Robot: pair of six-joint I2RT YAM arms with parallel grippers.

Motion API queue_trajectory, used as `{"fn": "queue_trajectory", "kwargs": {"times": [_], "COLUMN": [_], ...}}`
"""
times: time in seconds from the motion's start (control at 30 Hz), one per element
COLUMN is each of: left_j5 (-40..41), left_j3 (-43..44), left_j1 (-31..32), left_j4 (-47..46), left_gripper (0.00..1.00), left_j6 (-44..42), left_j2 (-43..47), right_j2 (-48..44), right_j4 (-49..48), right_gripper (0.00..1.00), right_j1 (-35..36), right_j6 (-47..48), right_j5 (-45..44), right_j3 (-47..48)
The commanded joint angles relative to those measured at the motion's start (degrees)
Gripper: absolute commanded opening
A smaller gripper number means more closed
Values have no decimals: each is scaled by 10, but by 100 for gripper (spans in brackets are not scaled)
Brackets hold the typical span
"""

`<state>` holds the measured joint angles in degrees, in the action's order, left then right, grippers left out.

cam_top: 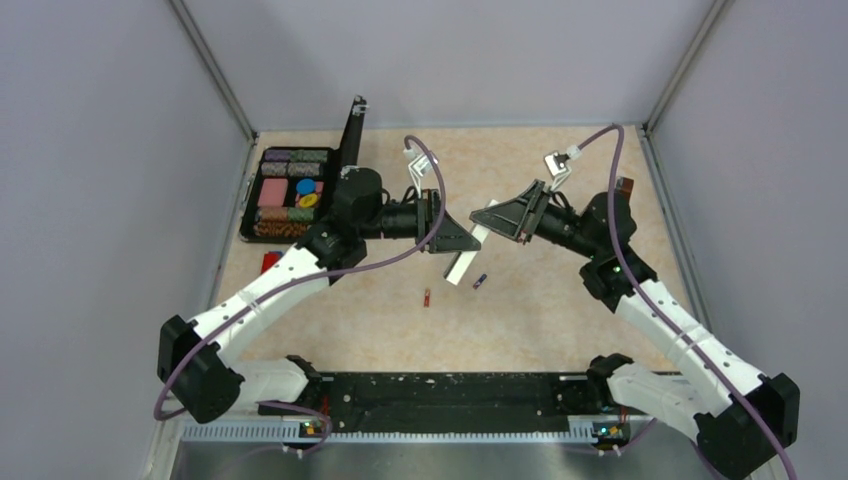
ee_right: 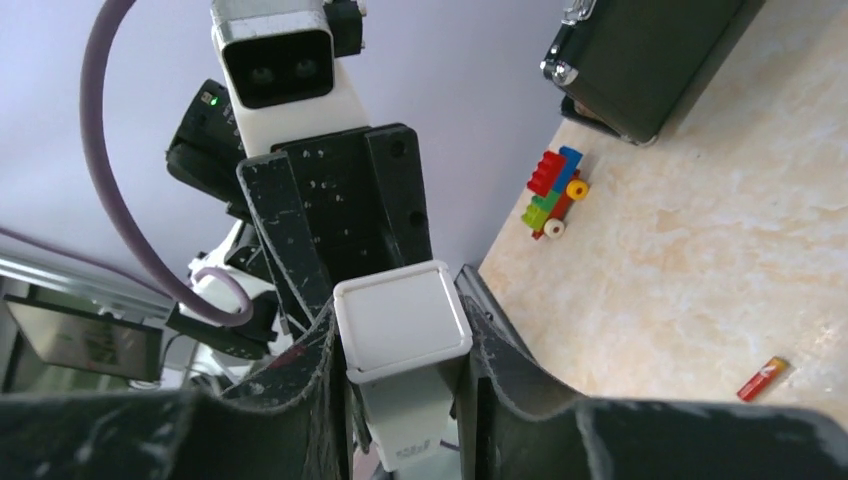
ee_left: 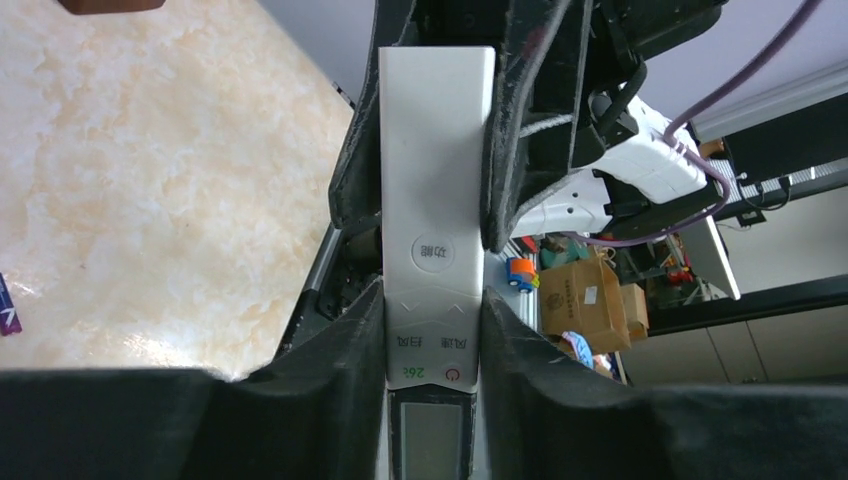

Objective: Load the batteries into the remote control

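Holding remote control (cam_top: 464, 262) with both hands, mid-air over the middle of the desk (cam_top: 560, 320), slanting with one end hanging free toward the near side. Probably sharing the grip to steady or regrip it and get at the battery bay, a judgement only.

Easing left hand (ee_left: 433, 300) open on the button-and-display part, printed face toward its own camera. Pinching right hand (ee_right: 400, 315) on the plain white part further along, pressing on both long edges.

Leaving both batteries loose on the desk under the remote: reddish battery (cam_top: 427, 297) a little to the left, purple battery (cam_top: 480, 281) just beside the free end, the two apart. Touching neither, so reading loading as not yet begun.

Reaching both arms up and inward from the near corners, bending at the elbows, levelling forearms toward each other, wrists almost meeting.

Ignoring open black case (cam_top: 290, 190) and toy blocks (ee_right: 553, 195) at the far left, well apart
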<state>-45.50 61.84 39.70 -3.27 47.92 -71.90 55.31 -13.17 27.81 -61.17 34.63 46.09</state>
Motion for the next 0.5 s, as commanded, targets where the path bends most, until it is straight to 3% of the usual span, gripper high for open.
{"fn": "queue_trajectory", "kwargs": {"times": [0.0,0.07,0.13,0.47], "left_j5": [-7,19,59,239], "left_j3": [30,30,28,-54], "left_j1": [4,4,4,47], "left_j4": [-33,-8,24,47], "left_gripper": [50,63,68,70], "left_j6": [-10,-37,-74,-267], "left_j2": [12,20,31,109], "right_j2": [-13,-14,-15,-19], "right_j4": [-41,-24,1,93], "right_gripper": [10,0,0,0], "right_j1": [1,1,1,0], "right_j6": [-94,-131,-175,-353], "right_j5": [-53,-71,-92,-156], "right_j3": [-20,-26,-35,-72]}}
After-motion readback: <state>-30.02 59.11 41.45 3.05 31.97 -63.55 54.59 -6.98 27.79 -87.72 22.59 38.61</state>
